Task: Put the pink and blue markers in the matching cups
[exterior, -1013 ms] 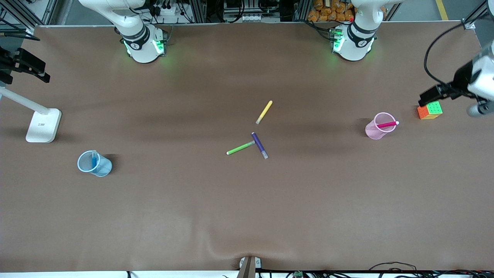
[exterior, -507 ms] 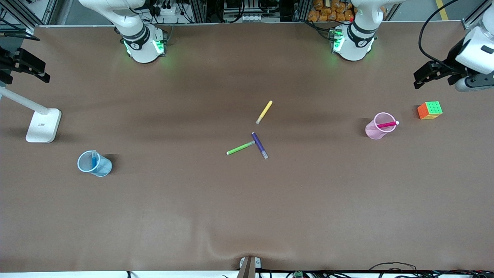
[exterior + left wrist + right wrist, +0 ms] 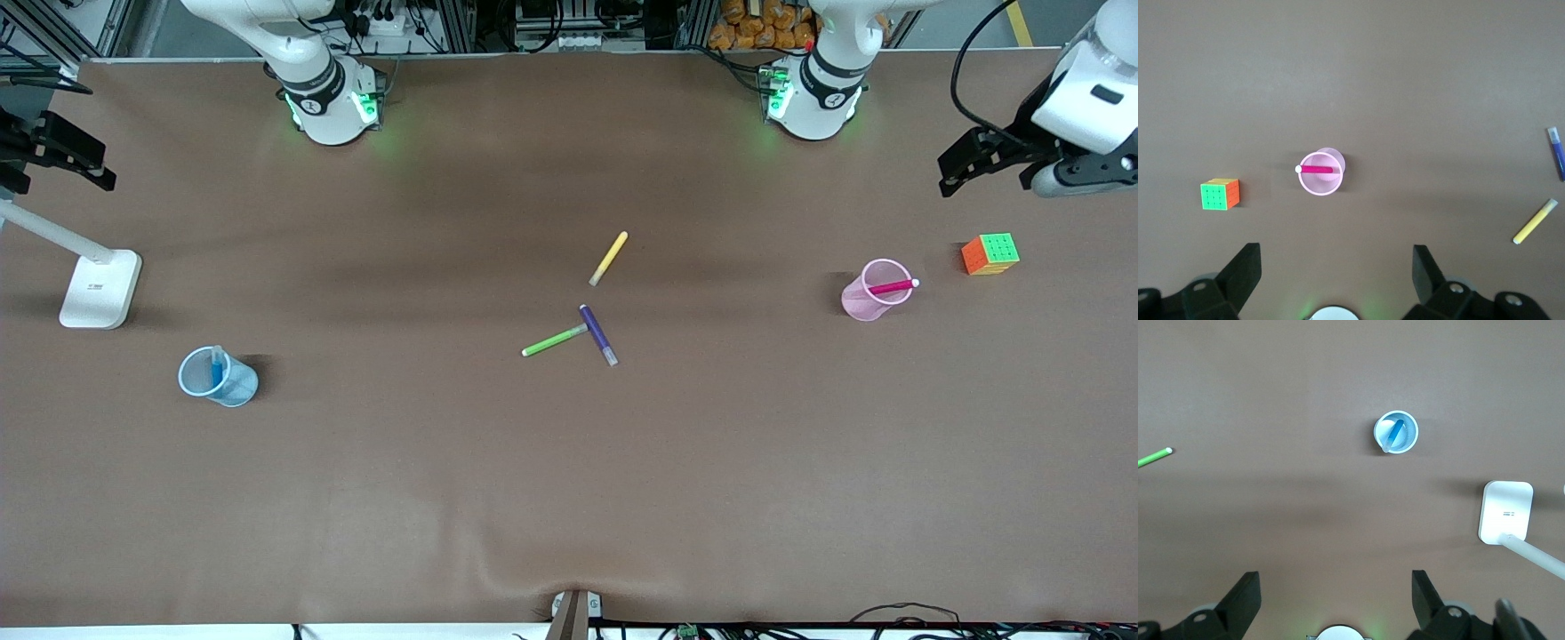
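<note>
I see the left gripper (image 3: 956, 173) wide open, empty, up over the left arm's end of the table. Right gripper (image 3: 58, 151) wide open, empty, over the right arm's end. Pink marker (image 3: 892, 286) leans in the pink cup (image 3: 864, 302), white tip over the rim toward the cube (image 3: 989, 254). Blue marker (image 3: 216, 366) stands near-upright in the blue cup (image 3: 218, 378).

Surface: brown table (image 3: 569, 498).
Cups: pink cup (image 3: 867, 298), blue cup (image 3: 222, 380).
Loose pens: yellow (image 3: 609, 258), green (image 3: 553, 340), purple (image 3: 598, 335).
Other: colour cube (image 3: 989, 254), white lamp base (image 3: 100, 289).
</note>
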